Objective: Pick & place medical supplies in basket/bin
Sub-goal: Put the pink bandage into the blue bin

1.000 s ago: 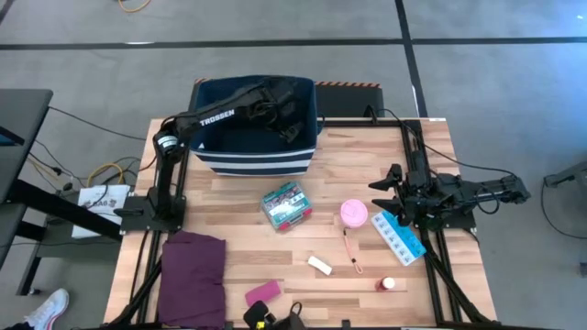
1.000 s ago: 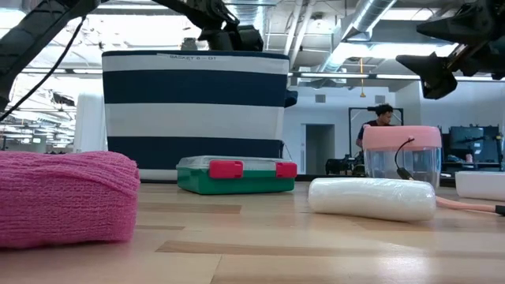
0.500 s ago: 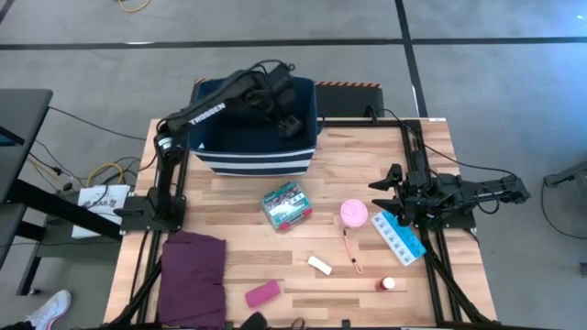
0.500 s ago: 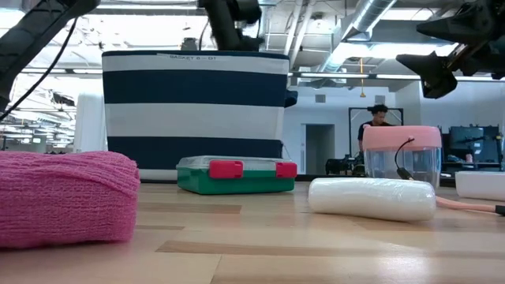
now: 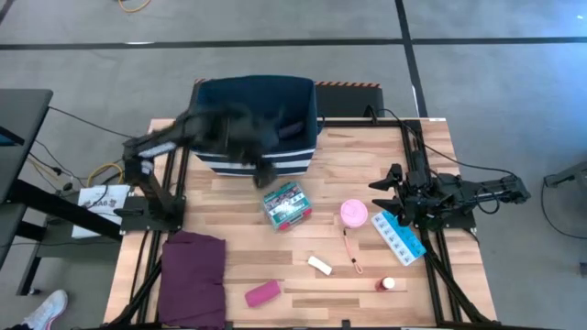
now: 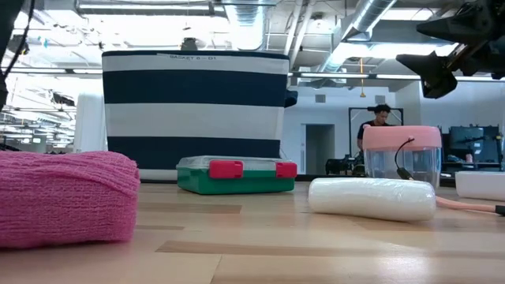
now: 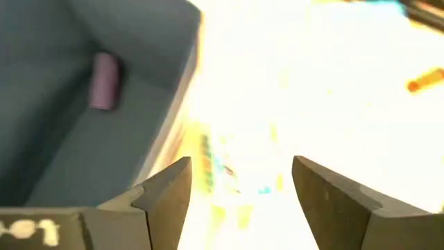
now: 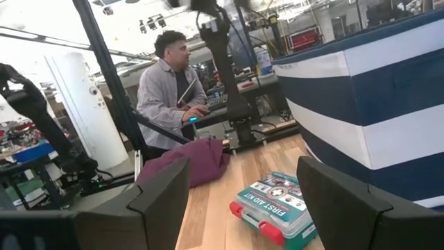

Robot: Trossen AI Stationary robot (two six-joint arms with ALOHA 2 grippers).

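From my seat the left gripper (image 5: pixel 263 174) sits over the near rim of the navy striped bin (image 5: pixel 213 97), smeared in the overhead shot, but its wrist cam shows both fingers (image 7: pixel 170 198) spread wide with nothing between them. Through that gap I get the washed-out table top, and inside the bin lies one purple roll (image 7: pixel 105 80), off to the side of the jaws and well below them.

Going left to right across the table: one folded purple cloth (image 5: pixel 193 274) at the near left, one magenta roll (image 5: pixel 262 292) beside it, one green and red first aid packet (image 5: pixel 285 205) just in front of the bin and right next to the left gripper, one white tube (image 5: pixel 319 266), one pink tub (image 5: pixel 354 214), what I think is a thin pinkish tool (image 5: pixel 351 250) lying below the tub (hard to say what it is), one small bottle (image 5: pixel 388 284) with a red end, and one blue and white pill strip (image 5: pixel 398 237).

The right gripper (image 5: pixel 382 186) hovers at the right edge, jaws wide and empty, with the pill strip just beside it and the tub close by. There's a person (image 8: pixel 169 90) at a desk behind the table.
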